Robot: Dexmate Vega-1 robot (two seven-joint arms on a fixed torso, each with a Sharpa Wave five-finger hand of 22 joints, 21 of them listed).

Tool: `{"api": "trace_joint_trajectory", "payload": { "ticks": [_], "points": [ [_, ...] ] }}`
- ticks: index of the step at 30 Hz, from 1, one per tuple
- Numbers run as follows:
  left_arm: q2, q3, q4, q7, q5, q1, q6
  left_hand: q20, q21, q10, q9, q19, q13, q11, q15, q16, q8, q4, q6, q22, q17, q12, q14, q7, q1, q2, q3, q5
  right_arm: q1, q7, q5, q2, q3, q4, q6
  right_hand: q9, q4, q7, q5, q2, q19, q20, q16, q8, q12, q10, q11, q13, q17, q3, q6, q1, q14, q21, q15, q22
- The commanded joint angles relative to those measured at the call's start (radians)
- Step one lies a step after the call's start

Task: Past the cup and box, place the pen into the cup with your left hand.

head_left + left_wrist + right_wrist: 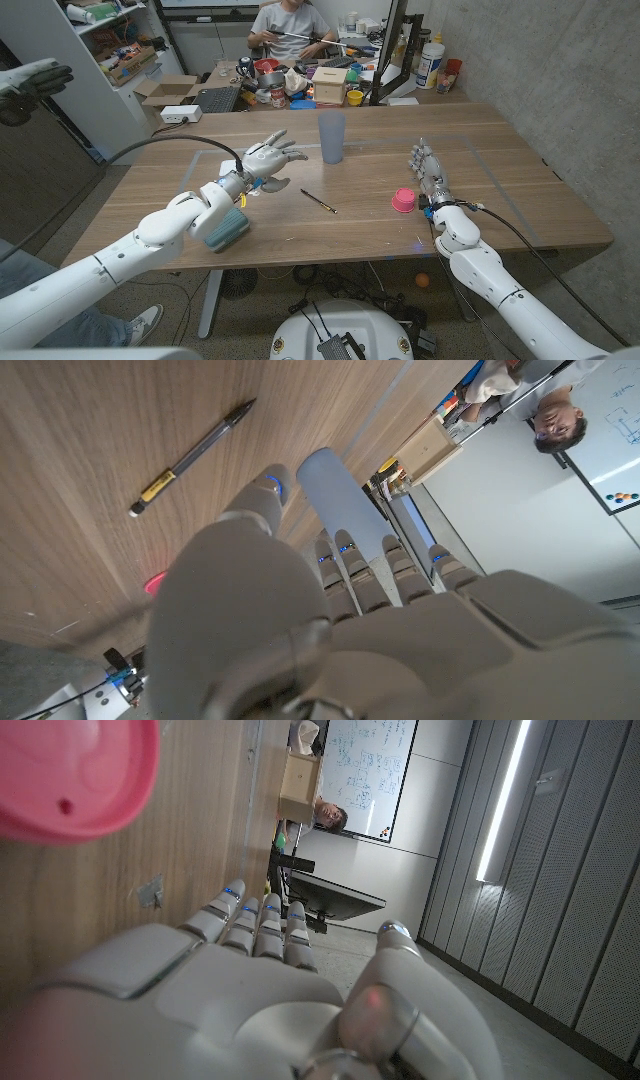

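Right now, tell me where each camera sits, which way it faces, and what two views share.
Head view: on the robot's head, looking down at the wooden table; both arms show, left robot hand, right robot hand.
Left wrist view: behind the left robot hand, facing the tall translucent grey cup and thin black pen.
Right wrist view: behind the right robot hand, beside the small pink cup.
Head and left wrist share pen and grey cup.

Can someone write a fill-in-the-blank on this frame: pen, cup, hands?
The pen lies on the ____.
The cup stands ____, beyond the pen.
The left hand holds ____, its fingers spread.
The small pink thing sits nearest the ____ hand.

Missing: table; upright; nothing; right
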Motion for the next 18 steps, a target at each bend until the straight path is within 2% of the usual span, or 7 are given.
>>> {"api": "trace_joint_trajectory", "payload": {
  "ticks": [1,4,5,8,11,13,18],
  "points": [
    [-0.13,0.087,0.064,-0.132,0.162,-0.078,-0.07,0.006,0.004,0.002,0.003,-0.002,0.004,0.004,-0.064,-0.001,-0.007,0.001,-0.015,0.003,0.002,-0.011,-0.001,0.008,0.02,0.0,-0.012,0.008,-0.017,-0.018,0.01,0.023,0.014,0.008,0.043,0.003,-0.002,-0.009,0.003,-0.003,-0.003,-0.004,0.004,0.001,0.002,-0.001,-0.003,0.004,0.003,-0.003,0.006,-0.005,-0.003,0.004,-0.002,0.003],
    [-0.16,0.097,0.084,-0.134,0.162,-0.075,-0.079,0.023,0.002,-0.041,0.005,-0.01,0.006,0.006,-0.048,-0.006,-0.029,0.013,-0.056,0.003,0.005,-0.032,-0.024,0.047,0.009,-0.002,-0.035,0.01,-0.015,-0.014,0.013,0.022,0.014,0.009,0.042,0.003,-0.002,-0.011,0.003,-0.003,-0.004,-0.003,0.004,0.002,0.002,-0.001,-0.003,0.004,0.003,-0.004,0.007,-0.006,-0.003,0.005,-0.002,0.003],
    [-0.168,0.098,0.09,-0.128,0.155,-0.073,-0.085,0.034,0.003,-0.045,0.006,-0.009,0.007,0.006,-0.04,-0.005,-0.029,0.021,-0.052,0.003,0.007,-0.033,-0.028,0.05,-0.007,-0.005,-0.047,0.009,-0.014,-0.014,0.013,0.021,0.014,0.008,0.041,0.003,-0.002,-0.011,0.003,-0.004,-0.004,-0.003,0.004,0.002,0.002,-0.001,-0.003,0.004,0.003,-0.004,0.008,-0.006,-0.003,0.005,-0.002,0.003],
    [-0.184,0.093,0.109,-0.106,0.108,-0.068,-0.115,0.063,0.01,0.017,0.008,0.011,0.012,0.007,-0.046,0.007,-0.004,0.045,0.023,0.003,0.008,-0.012,-0.006,0.043,-0.059,-0.02,-0.1,0.008,-0.01,-0.013,0.013,0.018,0.013,0.004,0.034,0.003,-0.003,-0.013,0.003,-0.004,-0.005,-0.003,0.005,0.002,0.003,0.0,-0.005,0.004,0.002,-0.005,0.008,-0.006,-0.002,0.006,-0.001,0.003],
    [-0.187,0.089,0.112,-0.103,0.082,-0.067,-0.133,0.059,0.013,0.086,0.007,0.03,0.013,0.006,-0.071,0.015,0.028,0.058,0.118,0.003,0.008,-0.001,0.03,0.02,-0.093,-0.02,-0.143,0.014,-0.006,-0.016,0.011,0.012,0.013,-0.002,0.023,0.003,-0.003,-0.013,0.003,-0.005,-0.006,-0.003,0.005,0.002,0.002,-0.001,-0.004,0.004,0.002,-0.006,0.008,-0.007,-0.002,0.006,-0.001,0.003],
    [-0.185,0.081,0.095,-0.138,0.064,-0.064,-0.13,0.064,0.014,0.111,0.004,0.039,0.013,0.006,-0.072,0.016,0.038,0.062,0.154,0.003,0.008,0.001,0.042,0.022,-0.109,-0.026,-0.162,0.017,-0.005,-0.02,0.011,0.009,0.013,-0.005,0.014,0.003,-0.002,-0.014,0.004,-0.005,-0.006,-0.003,0.006,0.002,0.002,-0.001,-0.005,0.004,0.002,-0.006,0.007,-0.007,-0.003,0.006,-0.002,0.003],
    [-0.175,0.067,0.055,-0.226,0.05,-0.062,-0.108,0.086,0.011,0.12,0.0,0.038,0.011,0.006,-0.067,0.011,0.029,0.062,0.147,0.003,0.008,-0.004,0.04,0.03,-0.119,-0.031,-0.181,0.022,-0.006,-0.019,0.018,0.007,0.014,0.001,0.001,0.003,-0.002,-0.017,0.004,-0.004,-0.013,0.0,0.006,0.001,0.003,-0.001,-0.005,0.005,0.003,-0.006,0.005,-0.008,-0.003,0.005,0.0,0.003]
  ]
}}
